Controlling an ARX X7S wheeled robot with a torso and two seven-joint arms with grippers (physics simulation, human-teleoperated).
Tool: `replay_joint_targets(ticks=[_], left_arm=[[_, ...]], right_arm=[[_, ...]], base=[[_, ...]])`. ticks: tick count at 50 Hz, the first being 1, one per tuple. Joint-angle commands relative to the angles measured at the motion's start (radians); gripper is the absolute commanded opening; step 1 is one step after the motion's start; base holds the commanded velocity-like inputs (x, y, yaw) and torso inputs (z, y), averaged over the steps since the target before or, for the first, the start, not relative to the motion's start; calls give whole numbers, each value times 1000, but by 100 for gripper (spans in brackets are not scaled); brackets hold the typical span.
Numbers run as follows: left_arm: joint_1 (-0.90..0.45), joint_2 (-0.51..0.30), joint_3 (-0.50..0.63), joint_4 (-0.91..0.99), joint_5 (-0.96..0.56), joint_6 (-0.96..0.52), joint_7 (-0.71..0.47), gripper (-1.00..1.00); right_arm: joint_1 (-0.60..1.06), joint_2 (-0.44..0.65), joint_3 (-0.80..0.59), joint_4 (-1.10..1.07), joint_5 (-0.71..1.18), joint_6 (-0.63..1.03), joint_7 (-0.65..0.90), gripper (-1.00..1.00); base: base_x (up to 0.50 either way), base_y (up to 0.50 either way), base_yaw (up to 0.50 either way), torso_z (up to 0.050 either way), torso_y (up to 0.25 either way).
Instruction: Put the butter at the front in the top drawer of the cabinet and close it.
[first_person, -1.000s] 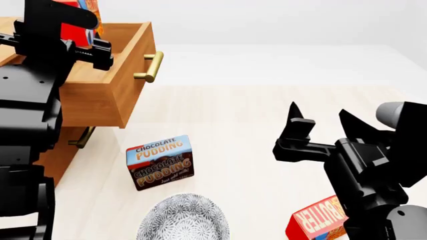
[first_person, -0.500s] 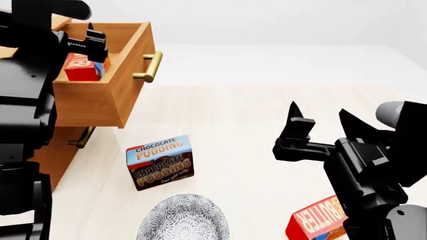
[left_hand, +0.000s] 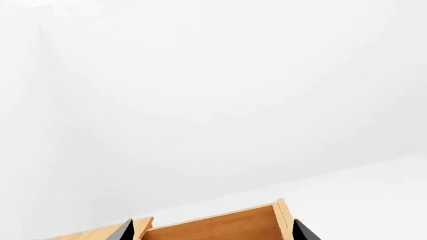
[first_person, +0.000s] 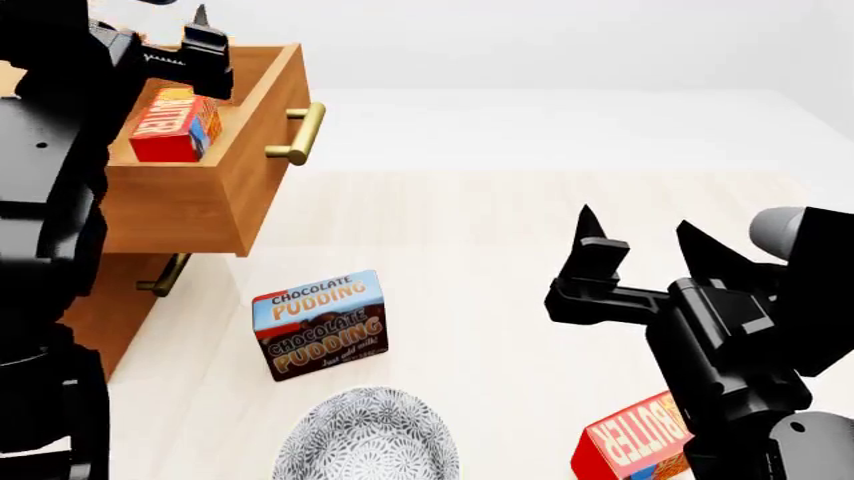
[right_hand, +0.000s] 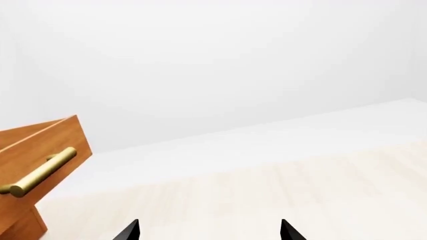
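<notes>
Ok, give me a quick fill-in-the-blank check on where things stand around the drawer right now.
1. A butter carton lies inside the ____ drawer of the cabinet.
2. That drawer stands ____, its brass handle out over the floor.
3. The left gripper, above the drawer, holds ____.
4. Between the chocolate pudding box and the second butter carton sits a patterned ____.

Missing words: top; open; nothing; bowl

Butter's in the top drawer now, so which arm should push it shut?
Left, probably. The left gripper is open above the top drawer, near its brass handle, with the butter inside. The right gripper hangs farther away over the floor.
</notes>
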Motion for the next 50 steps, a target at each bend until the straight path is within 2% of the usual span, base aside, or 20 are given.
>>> replay_joint_targets(ticks=[1,13,22,34,50], left_arm=[[34,68,-32,292,-119,-119,54,100],[139,182,-4,470,-232,-208,73,100],[218,220,39,504,-273,-238,79,100],[273,227,89,404,-265,-193,82,100],[270,219,110,187,-221,-91,70,100]], right_arm=[[-9,-4,-4,6,-16,-3,-12,100],[-33,12,10,-5,-12,-14,-11,100],[-42,16,14,-2,-12,-20,-14,100],[-22,11,0,6,-5,-11,-3,100],[-16,8,-9,11,-7,-9,-3,100]], base=[[0,0,0,0,0],[0,0,0,0,0],[0,0,0,0,0],[0,0,0,0,0],[0,0,0,0,0]])
